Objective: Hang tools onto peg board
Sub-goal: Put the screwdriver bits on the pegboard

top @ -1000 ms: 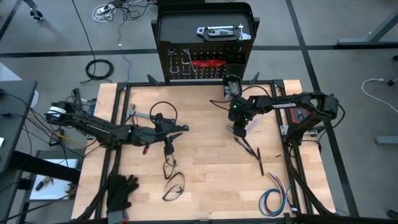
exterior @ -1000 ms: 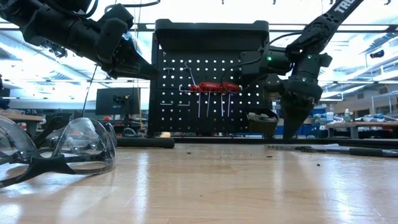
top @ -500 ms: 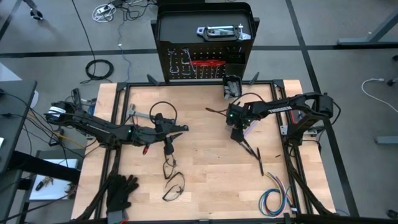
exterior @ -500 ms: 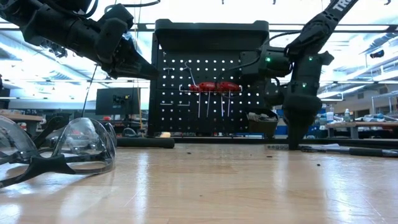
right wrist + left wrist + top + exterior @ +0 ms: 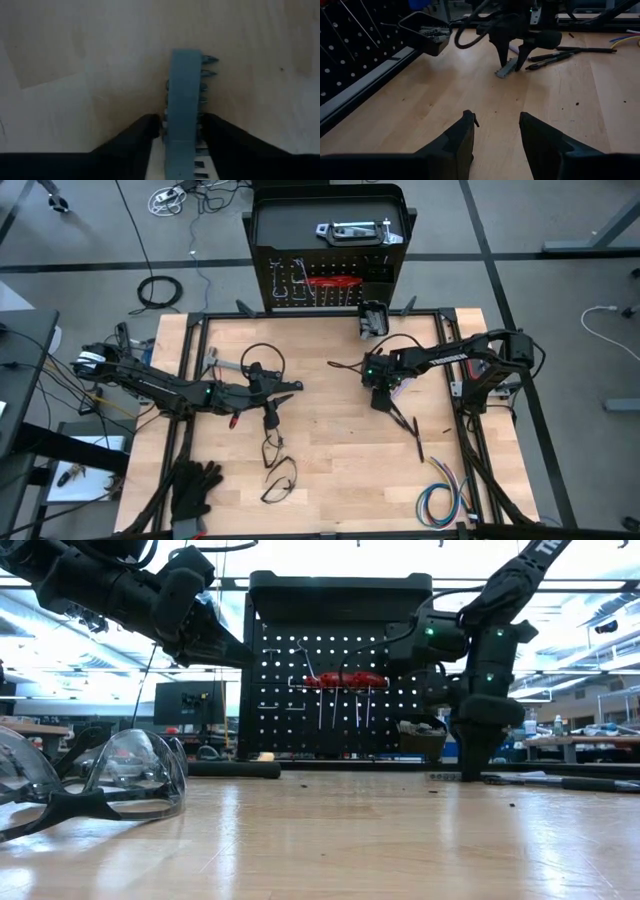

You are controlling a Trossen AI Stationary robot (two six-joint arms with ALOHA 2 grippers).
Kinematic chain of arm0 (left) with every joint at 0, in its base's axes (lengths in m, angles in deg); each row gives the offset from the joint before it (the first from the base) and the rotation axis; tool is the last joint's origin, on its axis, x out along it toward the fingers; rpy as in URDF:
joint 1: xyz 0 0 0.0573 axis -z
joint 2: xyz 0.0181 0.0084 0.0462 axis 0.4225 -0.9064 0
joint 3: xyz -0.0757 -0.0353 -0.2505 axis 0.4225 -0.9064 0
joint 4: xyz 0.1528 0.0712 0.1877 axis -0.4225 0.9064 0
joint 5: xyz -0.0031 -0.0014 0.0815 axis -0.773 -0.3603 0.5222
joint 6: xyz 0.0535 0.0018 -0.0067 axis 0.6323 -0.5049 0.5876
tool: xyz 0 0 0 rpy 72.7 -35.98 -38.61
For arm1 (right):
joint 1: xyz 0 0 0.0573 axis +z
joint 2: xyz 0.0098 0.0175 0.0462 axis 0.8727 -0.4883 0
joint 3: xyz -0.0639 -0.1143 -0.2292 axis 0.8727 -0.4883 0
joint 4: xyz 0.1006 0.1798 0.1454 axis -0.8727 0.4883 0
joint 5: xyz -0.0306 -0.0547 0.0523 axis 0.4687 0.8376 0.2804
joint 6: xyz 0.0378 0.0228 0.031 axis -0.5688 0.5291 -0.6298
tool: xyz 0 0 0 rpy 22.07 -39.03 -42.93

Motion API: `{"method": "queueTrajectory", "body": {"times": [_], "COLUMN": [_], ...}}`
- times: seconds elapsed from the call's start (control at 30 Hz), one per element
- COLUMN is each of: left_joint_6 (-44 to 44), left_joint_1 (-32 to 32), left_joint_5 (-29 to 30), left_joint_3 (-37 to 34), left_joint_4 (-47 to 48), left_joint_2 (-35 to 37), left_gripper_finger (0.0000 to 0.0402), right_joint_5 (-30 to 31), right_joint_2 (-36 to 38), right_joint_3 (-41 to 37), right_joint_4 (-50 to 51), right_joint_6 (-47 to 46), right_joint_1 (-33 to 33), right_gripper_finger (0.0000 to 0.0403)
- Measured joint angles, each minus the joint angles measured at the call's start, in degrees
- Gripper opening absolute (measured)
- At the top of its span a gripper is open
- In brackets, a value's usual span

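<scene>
Right pincer (image 5: 181, 131) astride unlabelled grey tool (image 5: 183, 107) (table-top)

The widest bare stretch of the table (image 5: 330, 470) lies in the middle and toward the near edge, between the 2 arms. On the left half, the left gripper (image 5: 296, 387), fingers apart and holding nothing, hangs above the wood, with safety glasses (image 5: 281, 478) and a loose black cable (image 5: 262, 358) nearby. Black gloves (image 5: 194, 488) fill the near left corner. On the right half, the right gripper (image 5: 381, 397) stands on the wood, fingers astride a grey toothed metal piece (image 5: 183, 100); 2 dark pens (image 5: 405, 421) lie just beside it. A coloured wire bundle (image 5: 441, 498) fills the near right corner. The peg board (image 5: 328, 242) closes the far edge, its small black bin (image 5: 372, 318) jutting over the table.
</scene>
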Motion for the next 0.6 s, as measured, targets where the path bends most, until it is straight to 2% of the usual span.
{"method": "queueTrajectory", "body": {"times": [0.13,0.3,0.5,0.57,0.6], "left_joint_6": [0.0,0.0,0.0,0.0,0.0], "left_joint_1": [0.0,0.0,0.0,0.0,0.0], "left_joint_5": [-0.01,-0.01,-0.01,-0.02,-0.03], "left_joint_3": [0.0,0.0,0.0,0.0,0.0], "left_joint_4": [0.03,0.02,0.02,0.02,0.04], "left_joint_2": [0.0,0.0,0.0,0.0,0.0], "left_gripper_finger": [0.0156,0.0156,0.0156,0.0156,0.0156], "right_joint_5": [0.58,1.4,3.26,3.21,3.21], "right_joint_2": [0.04,0.03,-0.68,-0.45,-0.44], "right_joint_3": [0.02,0.49,6.3,8.16,8.76], "right_joint_4": [-0.08,0.71,8.52,8.32,8.07], "right_joint_6": [1.04,1.04,2.22,2.93,3.11], "right_joint_1": [1.12,2.35,4.47,4.9,4.92], "right_gripper_finger": [0.0096,0.0095,0.0088,0.0027,0.0011]}}
